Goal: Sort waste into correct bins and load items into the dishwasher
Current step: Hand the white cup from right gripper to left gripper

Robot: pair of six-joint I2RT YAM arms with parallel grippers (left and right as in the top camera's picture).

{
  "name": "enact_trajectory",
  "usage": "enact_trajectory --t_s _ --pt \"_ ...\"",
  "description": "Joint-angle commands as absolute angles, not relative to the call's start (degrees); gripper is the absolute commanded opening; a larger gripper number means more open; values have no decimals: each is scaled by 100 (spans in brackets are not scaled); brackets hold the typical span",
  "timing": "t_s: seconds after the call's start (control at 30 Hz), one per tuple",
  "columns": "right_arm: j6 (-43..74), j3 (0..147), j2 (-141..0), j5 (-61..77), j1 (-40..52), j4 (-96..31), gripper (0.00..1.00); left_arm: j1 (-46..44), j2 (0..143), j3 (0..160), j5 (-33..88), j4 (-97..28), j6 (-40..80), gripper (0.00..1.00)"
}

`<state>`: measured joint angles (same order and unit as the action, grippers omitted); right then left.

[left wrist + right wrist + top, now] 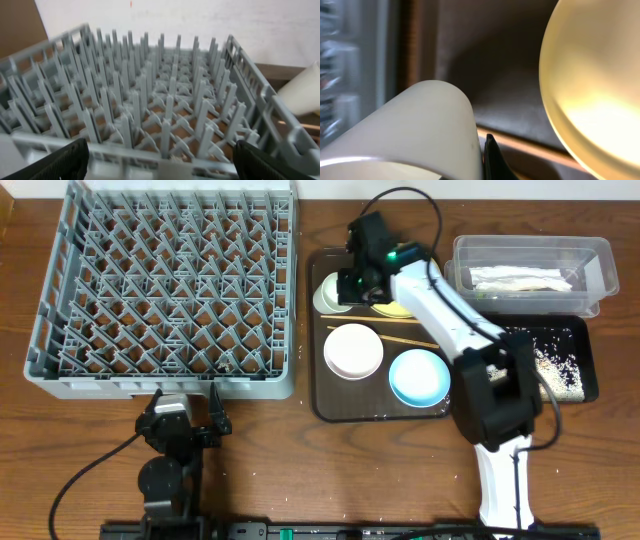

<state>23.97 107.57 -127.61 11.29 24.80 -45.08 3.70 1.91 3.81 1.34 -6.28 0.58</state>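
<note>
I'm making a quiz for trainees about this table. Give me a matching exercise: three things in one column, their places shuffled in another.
Things:
1. paper wrapper
2. rice grains
3. white bowl

Places:
A. in the black tray
B. on the brown tray, left of the light blue bowl
C. in the clear tub

Pairs: 1-C, 2-A, 3-B

Wooden table (300,465): grey dish rack (160,386), brown tray (350,402), clear tub (601,272), black tray (591,352).
</note>
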Motion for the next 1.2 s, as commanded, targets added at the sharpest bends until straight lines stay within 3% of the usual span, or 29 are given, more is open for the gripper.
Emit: enact_trajectory --t_s 0.0,0.27,0.3,0.5,0.67,0.9,1.17 --pt "2062 10971 -11944 1708 2211 -4635 1 401 508 1081 333 -993 766 93" --pt "1706 10971 -11124 2810 1900 -5046 1 401 2709 2840 1288 -2034 1087 93" --pt "1699 10971 -11091 2915 1872 -5070 1 401 3015 3039 1525 -2036 1090 98" --pt "1529 10860 -11100 3597 1658 -5229 1 401 4654 3966 4154 -1553 1328 98" --pt "1247 10464 -11102 4755 1483 -4847 1 322 5450 3977 6324 -582 2762 98" --pt "1236 9456 -11100 6254 1275 -3767 1 266 6047 3972 6761 -709 5627 98" --pt "1817 8189 -11100 7192 1503 -1968 1 266 6173 3966 7002 -781 5859 98"
